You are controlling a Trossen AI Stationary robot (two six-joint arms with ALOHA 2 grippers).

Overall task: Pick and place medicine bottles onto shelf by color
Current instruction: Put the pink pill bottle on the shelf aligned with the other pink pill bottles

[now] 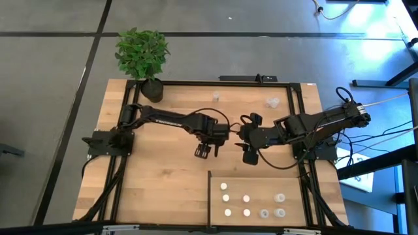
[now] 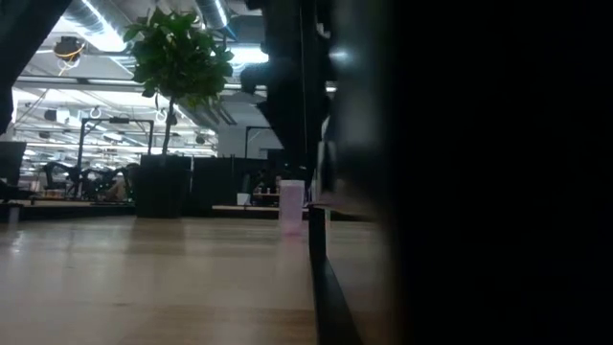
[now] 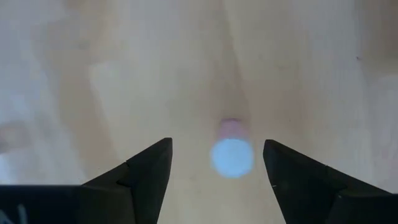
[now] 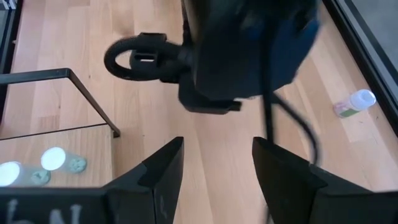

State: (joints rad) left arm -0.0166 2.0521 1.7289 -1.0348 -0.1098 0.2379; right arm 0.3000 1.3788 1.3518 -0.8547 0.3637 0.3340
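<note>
Upright pink bottle [image 3: 232, 151] stands below open left claw [image 3: 217, 165] fingers.

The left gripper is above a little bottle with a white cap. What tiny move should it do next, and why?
Probably lower straight down and close. The left gripper is open, with its fingers above the white-capped, pinkish bottle standing on the table, not gripping it yet. The right gripper waits mid-table. The shelf already holds other bottles.
</note>
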